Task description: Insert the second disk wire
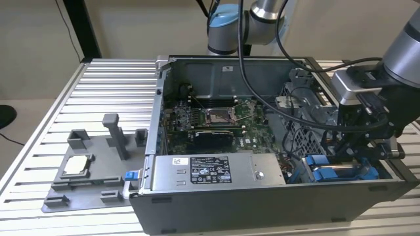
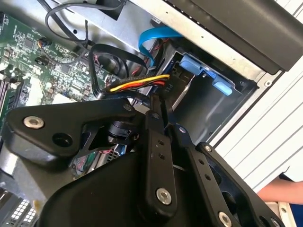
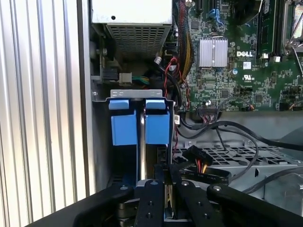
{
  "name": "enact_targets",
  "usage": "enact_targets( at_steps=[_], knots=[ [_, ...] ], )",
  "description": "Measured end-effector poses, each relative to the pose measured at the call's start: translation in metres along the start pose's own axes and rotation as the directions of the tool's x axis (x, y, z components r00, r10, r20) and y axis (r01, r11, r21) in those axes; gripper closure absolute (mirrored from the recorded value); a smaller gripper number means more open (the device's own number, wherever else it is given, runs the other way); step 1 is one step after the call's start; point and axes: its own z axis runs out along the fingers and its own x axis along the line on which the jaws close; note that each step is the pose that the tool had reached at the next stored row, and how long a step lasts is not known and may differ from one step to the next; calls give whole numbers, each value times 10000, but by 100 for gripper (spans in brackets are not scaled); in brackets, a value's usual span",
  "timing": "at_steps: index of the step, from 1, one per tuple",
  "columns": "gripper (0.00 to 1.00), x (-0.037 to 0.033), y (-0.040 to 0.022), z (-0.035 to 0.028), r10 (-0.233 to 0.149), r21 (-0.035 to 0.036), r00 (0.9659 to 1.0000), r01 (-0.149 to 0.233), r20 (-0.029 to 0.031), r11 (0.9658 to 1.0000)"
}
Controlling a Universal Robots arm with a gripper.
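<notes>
Beside two blue drive trays: fingers pinched on one disk wire.

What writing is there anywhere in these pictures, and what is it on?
Large label on the power supply: print too small to read.
Small white sticker beside it: unreadable.
Motherboard: a white maker's logo and tiny markings, too small to quote.
Nothing else legible.
</notes>
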Motion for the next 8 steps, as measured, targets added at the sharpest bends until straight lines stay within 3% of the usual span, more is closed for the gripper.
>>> enact_targets(
  at_steps=[8],
  knots=[
    [100,2,1,59,-6,93,10000,6,1,10000]
  ],
)
